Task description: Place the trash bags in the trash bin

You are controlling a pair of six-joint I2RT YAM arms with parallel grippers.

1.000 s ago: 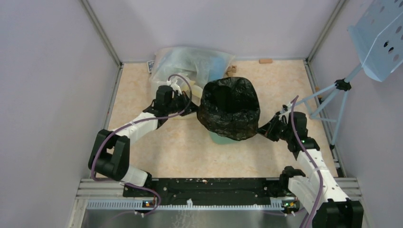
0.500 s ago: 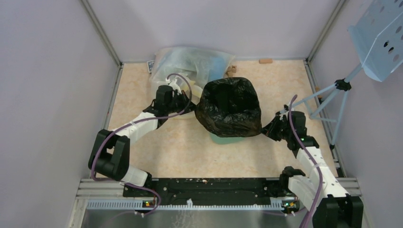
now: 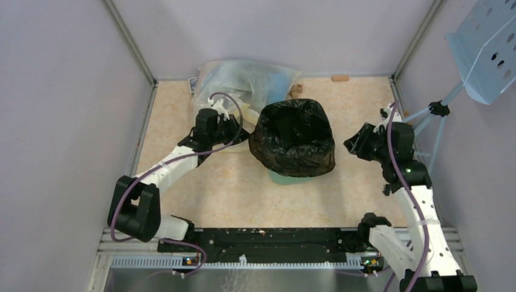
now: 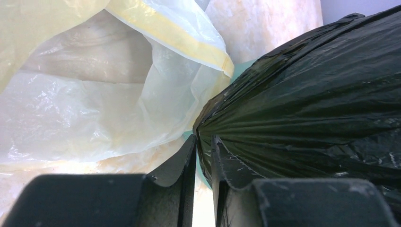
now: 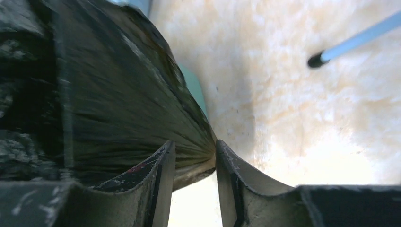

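Note:
The glossy black trash bag [image 3: 295, 137] lines the mint-green trash bin [image 3: 286, 178] and hangs over its rim; only a strip of green shows at the near side. My left gripper [image 3: 242, 131] is at the bag's left edge. In the left wrist view its jaws [image 4: 204, 139] stand slightly apart, with the bag's [image 4: 307, 94] gathered fold lying loose between the tips. My right gripper [image 3: 353, 145] hovers a little off the bag's right side. Up close it [image 5: 195, 144] is open, and the bag's [image 5: 94, 94] pleated tip reaches just between its fingertips.
A large clear yellowish bag [image 3: 243, 79] with blue contents lies behind the left gripper, touching the black bag [image 4: 94, 94]. A pale blue perforated tray [image 3: 487, 48] on a tripod stands at the right wall, one leg [image 5: 354, 40] near my right arm. Small brown bits [image 3: 340, 78] lie by the back wall.
Both grippers have opened from shut. The right gripper has pulled up and away to the right of the bag. The left arm has barely moved, and the bag rests over the bin.

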